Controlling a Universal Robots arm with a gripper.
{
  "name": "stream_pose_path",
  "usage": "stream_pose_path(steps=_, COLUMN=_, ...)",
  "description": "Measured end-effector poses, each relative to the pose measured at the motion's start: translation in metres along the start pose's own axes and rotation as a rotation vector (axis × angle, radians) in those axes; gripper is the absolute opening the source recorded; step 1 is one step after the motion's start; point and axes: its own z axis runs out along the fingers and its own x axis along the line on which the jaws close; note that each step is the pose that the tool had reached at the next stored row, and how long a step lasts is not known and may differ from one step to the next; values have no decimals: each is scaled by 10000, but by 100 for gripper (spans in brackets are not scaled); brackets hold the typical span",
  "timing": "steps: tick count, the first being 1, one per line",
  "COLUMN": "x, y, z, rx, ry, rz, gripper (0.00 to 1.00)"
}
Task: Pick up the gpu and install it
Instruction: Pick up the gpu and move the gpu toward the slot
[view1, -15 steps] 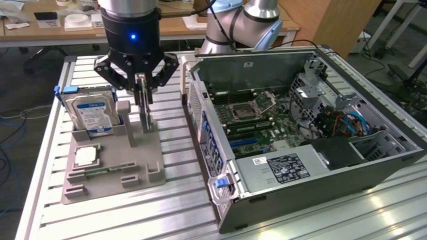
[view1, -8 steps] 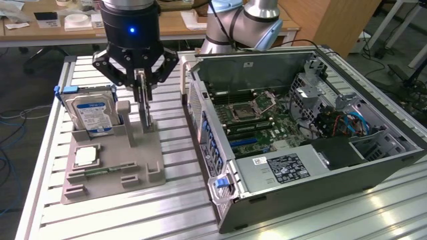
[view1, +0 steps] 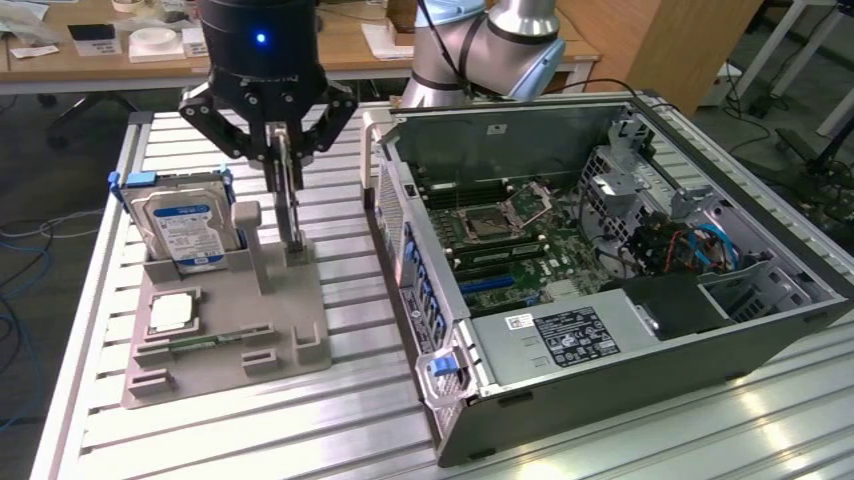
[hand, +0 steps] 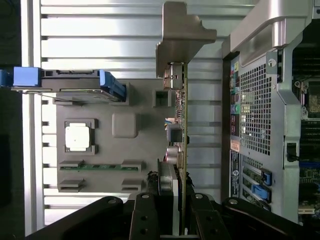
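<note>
1. Externally, the black gripper (view1: 283, 150) is closed on the gpu (view1: 288, 205), a thin dark card standing upright on the grey plastic holder (view1: 294, 310). Beside it is one silver hard drive (view1: 187, 228); its blue-white label is unreadable.
2. Wrist view: the fingers (hand: 145, 220) clamp the edge-on gpu (hand: 183, 125), whose pale metal bracket (hand: 182, 35) is at the far end. One square processor (hand: 77, 137) and one green memory stick (hand: 100, 167) lie nearby.

One gpu (view1: 284, 195), one hard drive (view1: 187, 225) with two blue side rails (view1: 247, 215), one square processor chip (view1: 174, 313), one green memory stick (view1: 200, 345), and just one grey parts holder (view1: 287, 305). Also one open computer case (view1: 507, 135), one slatted metal table (view1: 334, 430), one gripper (view1: 284, 160), one robot arm (view1: 494, 50).
</note>
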Motion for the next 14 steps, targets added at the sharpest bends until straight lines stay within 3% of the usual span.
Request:
stream_pose_path(steps=9, x=1, y=8, z=-166, rx=-1, ry=0, rz=0, gripper=28)
stream_pose_path(steps=14, x=2, y=15, z=-308, rx=-1, ry=-1, rz=0, gripper=28)
